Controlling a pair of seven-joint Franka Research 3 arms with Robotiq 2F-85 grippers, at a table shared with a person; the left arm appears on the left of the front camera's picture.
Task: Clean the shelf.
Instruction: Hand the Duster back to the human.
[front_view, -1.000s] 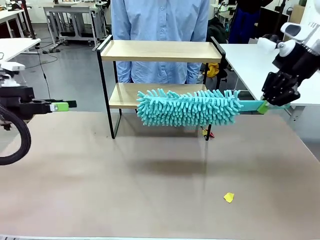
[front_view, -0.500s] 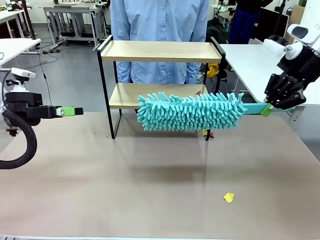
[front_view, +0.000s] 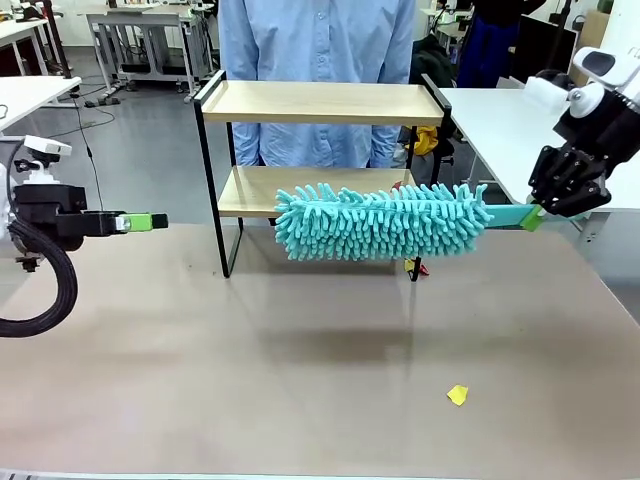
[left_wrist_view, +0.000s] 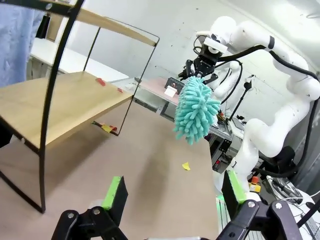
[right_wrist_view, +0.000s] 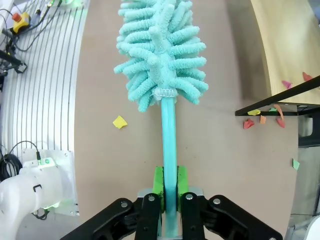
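The shelf (front_view: 322, 160) stands at the far edge of the bench (front_view: 300, 370), centred, with a person (front_view: 318, 70) just behind it. I hold my one duster (front_view: 380, 222) level in front of its lower board (front_view: 250, 190), the teal head hanging above the bench. My right gripper (front_view: 540, 212) is clamped on the duster's handle at the bench's right edge, wrist angled down and inward. My left gripper (front_view: 150, 221) hovers with jaws wide and holding nothing, above the left edge and pointing toward the shelf. I count two boards, two red scraps on the lower one in the left wrist view, and one yellow scrap (front_view: 457, 395) near the front edge. The bench's middle is open room.
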